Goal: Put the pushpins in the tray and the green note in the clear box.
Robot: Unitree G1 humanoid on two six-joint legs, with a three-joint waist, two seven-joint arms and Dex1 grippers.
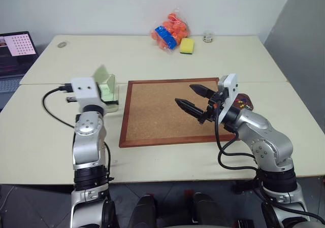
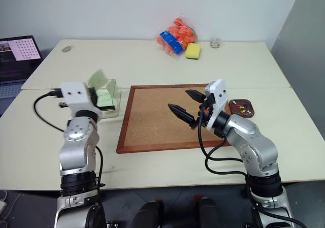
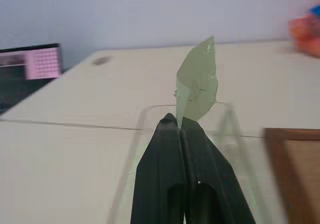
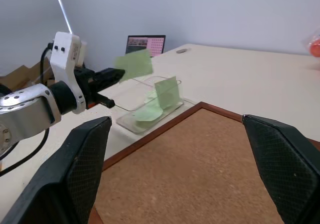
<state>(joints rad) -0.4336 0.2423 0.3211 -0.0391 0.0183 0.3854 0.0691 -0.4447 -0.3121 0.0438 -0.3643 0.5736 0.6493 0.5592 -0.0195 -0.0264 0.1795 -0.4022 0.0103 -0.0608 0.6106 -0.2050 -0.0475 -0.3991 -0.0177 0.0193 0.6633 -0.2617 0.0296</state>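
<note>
The note (image 3: pixel 197 82) is pinched by one corner in the closed left gripper (image 3: pixel 179 125), above the box (image 1: pixel 109 93). Released early, it could drift outside. The right gripper (image 1: pixel 195 100) is held wide, empty.

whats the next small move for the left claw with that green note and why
Probably carry it a little further over the clear box and open. The left claw is shut on the green note, which is held in the air above the box rim, not yet inside.
</note>
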